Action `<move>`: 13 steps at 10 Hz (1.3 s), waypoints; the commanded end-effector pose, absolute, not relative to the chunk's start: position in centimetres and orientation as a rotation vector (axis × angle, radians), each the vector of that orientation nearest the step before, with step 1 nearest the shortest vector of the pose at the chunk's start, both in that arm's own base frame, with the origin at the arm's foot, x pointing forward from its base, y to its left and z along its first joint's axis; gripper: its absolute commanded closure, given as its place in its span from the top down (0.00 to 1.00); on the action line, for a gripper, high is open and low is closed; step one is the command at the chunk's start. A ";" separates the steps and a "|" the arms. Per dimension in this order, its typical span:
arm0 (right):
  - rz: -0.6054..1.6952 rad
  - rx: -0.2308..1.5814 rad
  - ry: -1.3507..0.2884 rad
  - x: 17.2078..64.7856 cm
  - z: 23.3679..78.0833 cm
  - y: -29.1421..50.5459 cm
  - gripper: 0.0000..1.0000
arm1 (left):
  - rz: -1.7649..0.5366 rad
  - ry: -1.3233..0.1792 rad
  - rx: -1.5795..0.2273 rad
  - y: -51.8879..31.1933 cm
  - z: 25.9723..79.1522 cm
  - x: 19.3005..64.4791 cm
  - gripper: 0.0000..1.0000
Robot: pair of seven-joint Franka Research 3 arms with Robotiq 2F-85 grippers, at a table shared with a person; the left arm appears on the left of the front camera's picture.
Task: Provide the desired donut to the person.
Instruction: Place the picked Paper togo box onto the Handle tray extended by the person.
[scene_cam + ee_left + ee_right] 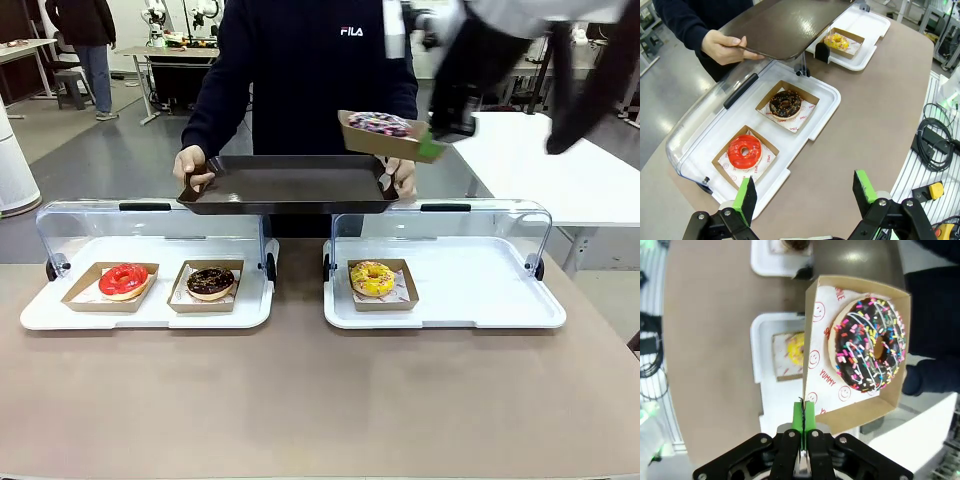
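The person [300,70] in a black FILA sweatshirt stands at the far side, holding a dark tray [290,185] level with both hands. My right gripper [804,412] is shut on the rim of a cardboard tray [860,405] that carries a chocolate donut with coloured sprinkles [870,342]. In the front view that sprinkled donut [378,123] hangs in the air just above the dark tray's right end, with the right gripper [437,135] beside it. My left gripper [805,192] is open above the table's near-left edge, holding nothing.
Two white display trays with open clear lids sit on the table. The left display tray [40,310] holds a red donut [123,280] and a chocolate donut [210,282]. The right display tray [480,290] holds a yellow donut [372,278].
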State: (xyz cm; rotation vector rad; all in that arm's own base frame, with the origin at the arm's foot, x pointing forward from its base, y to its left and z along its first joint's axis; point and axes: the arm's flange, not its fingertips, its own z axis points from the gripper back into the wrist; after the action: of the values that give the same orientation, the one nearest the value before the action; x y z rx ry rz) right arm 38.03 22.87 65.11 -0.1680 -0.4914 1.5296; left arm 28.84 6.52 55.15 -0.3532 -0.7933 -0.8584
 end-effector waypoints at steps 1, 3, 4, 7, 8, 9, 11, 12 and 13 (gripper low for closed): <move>1.410 -0.278 -0.512 41.2 65.1 26.7 0.01 | -0.851 -0.796 -0.363 6.6 55.1 28.9 1.00; 1.444 -0.275 -0.526 44.6 62.0 30.7 0.01 | -0.851 -0.796 -0.363 6.6 55.1 28.9 1.00; 1.451 -0.316 -0.506 45.7 60.4 32.0 0.01 | -0.851 -0.796 -0.363 6.6 55.1 28.9 1.00; 1.492 -0.384 -0.454 48.8 56.0 32.2 0.01 | -0.851 -0.796 -0.363 6.6 55.1 28.9 1.00; 1.504 -0.409 -0.447 49.2 55.2 31.9 0.01 | -0.851 -0.796 -0.363 6.6 55.1 28.9 1.00; 1.526 -0.389 -0.419 49.5 54.5 31.6 0.01 | -0.851 -0.796 -0.363 6.6 55.1 28.9 1.00; 1.548 -0.388 -0.437 49.7 53.4 31.2 0.01 | -0.851 -0.796 -0.363 6.6 55.1 28.9 1.00; 1.560 -0.393 -0.430 49.9 53.1 31.2 0.01 | -0.851 -0.796 -0.363 6.6 55.1 28.9 1.00; 1.567 -0.373 -0.425 50.1 52.9 31.1 0.01 | -0.851 -0.796 -0.363 6.6 55.1 28.9 1.00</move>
State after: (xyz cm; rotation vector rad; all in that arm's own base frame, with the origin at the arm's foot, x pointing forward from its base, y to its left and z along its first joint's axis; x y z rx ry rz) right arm 49.81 31.40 53.42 -0.3649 -0.4075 1.5395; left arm 28.83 6.54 55.15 -0.3525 -0.7931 -0.8574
